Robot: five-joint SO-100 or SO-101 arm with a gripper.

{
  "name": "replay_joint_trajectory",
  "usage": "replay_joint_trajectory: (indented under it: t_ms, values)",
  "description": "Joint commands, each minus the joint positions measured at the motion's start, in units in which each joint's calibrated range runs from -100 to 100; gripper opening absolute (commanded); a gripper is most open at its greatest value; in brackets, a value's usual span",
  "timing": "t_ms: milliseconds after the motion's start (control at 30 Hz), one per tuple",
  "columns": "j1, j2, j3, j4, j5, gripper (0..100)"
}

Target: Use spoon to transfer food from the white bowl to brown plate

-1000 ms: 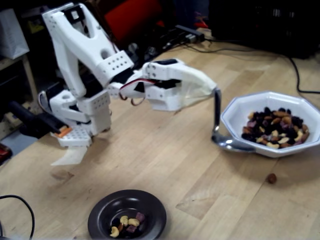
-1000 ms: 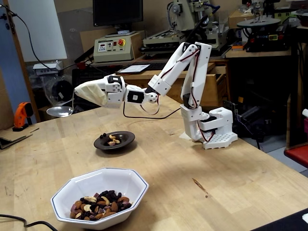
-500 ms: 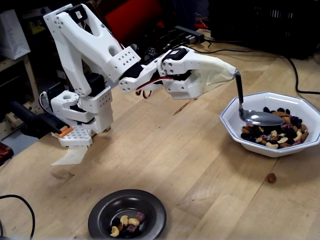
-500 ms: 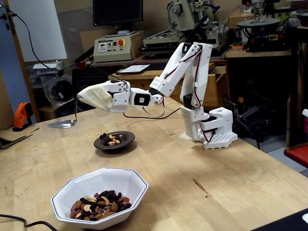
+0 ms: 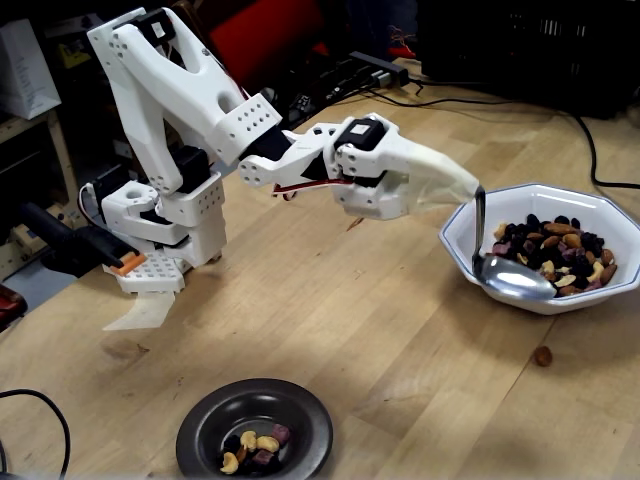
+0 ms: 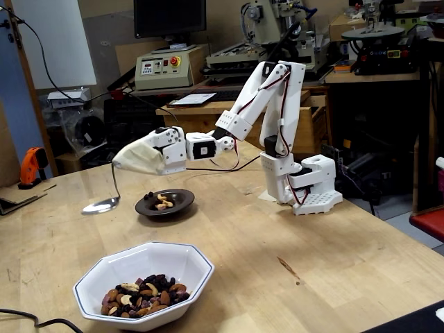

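Note:
A pale cloth cover wraps my gripper (image 5: 455, 185) (image 6: 125, 158) and hides its fingers. The thin handle of the silver spoon (image 5: 512, 279) (image 6: 101, 205) comes out of the cover's tip and hangs down, held. The spoon's oval end looks empty. In one fixed view it sits at the near-left rim of the white bowl (image 5: 470, 225); in the other it hangs left of the brown plate (image 6: 182, 205), beyond the white bowl (image 6: 132, 260). Food (image 5: 555, 255) (image 6: 142, 300) fills the white bowl. A few pieces of food (image 5: 255, 448) (image 6: 161, 201) lie in the brown plate (image 5: 205, 425).
One loose nut (image 5: 543, 355) lies on the wooden table in front of the white bowl. The arm's white base (image 5: 160, 250) (image 6: 305, 191) stands at the table's edge. Black cables (image 5: 592, 140) (image 5: 40, 410) cross the table. An orange tool (image 6: 31, 166) and machines stand behind.
The spoon swung from low beside the white bowl's left side up over the food, then came down toward the bowl's near-left rim. The arm stretched out and lowered.

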Motion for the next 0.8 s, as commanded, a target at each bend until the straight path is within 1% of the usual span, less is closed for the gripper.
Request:
replay_joint_trajectory:
  t_ms: [0, 333, 567, 767]
  values:
    - [-0.67, -7.87, -1.68, 5.6, -0.1, 4]
    - [-0.38, -23.19, -0.97, 20.7, -0.1, 4]
    - [-0.67, -33.21, -0.88, 28.45, -0.05, 4]
    - [-0.3, -38.68, -0.88, 35.25, -0.05, 4]
